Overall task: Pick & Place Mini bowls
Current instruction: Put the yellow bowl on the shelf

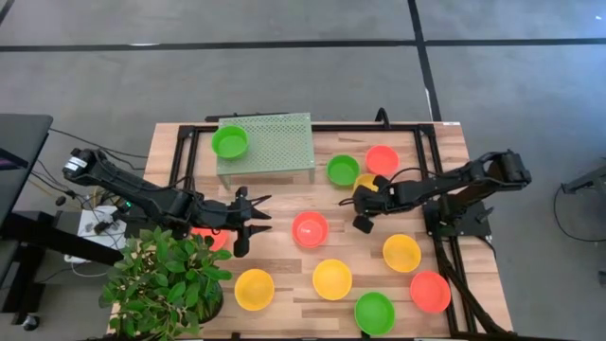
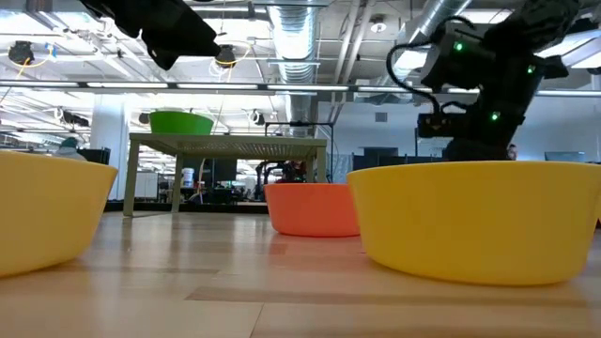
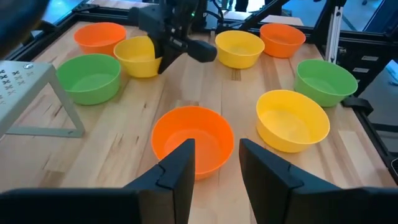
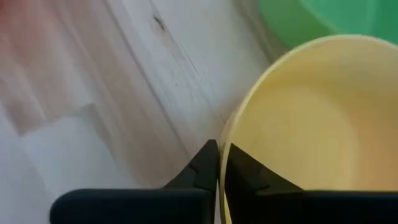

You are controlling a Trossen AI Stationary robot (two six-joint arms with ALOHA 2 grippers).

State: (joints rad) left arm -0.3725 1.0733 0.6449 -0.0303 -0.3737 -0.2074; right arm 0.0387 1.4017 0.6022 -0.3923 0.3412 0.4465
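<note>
Several mini bowls in green, yellow and red-orange stand upright on the wooden table; one green bowl (image 1: 229, 142) sits on top of the pale green mesh rack (image 1: 275, 142). My left gripper (image 1: 254, 218) hovers open above the table, pointing at a red-orange bowl (image 1: 310, 228) (image 3: 193, 140) just ahead of its fingers and touching nothing. My right gripper (image 1: 367, 196) (image 4: 218, 163) is shut on a yellow bowl (image 1: 367, 181) (image 3: 138, 56) beside a green bowl (image 1: 343, 170) and a red-orange one (image 1: 383, 159). My right gripper pinches the yellow bowl's rim (image 4: 225, 134) between its two fingers, one finger inside the bowl and one outside. In the left wrist view the bowl sits tilted in the hold. Whether its bottom is clear of the table I cannot tell.
Bowls fill the near half: yellow (image 1: 254, 289), yellow (image 1: 332, 278), green (image 1: 374, 313), red-orange (image 1: 430, 292), yellow (image 1: 401, 253). A potted plant (image 1: 166, 279) stands at the near left corner under my left arm. A black frame (image 1: 428, 142) edges the table.
</note>
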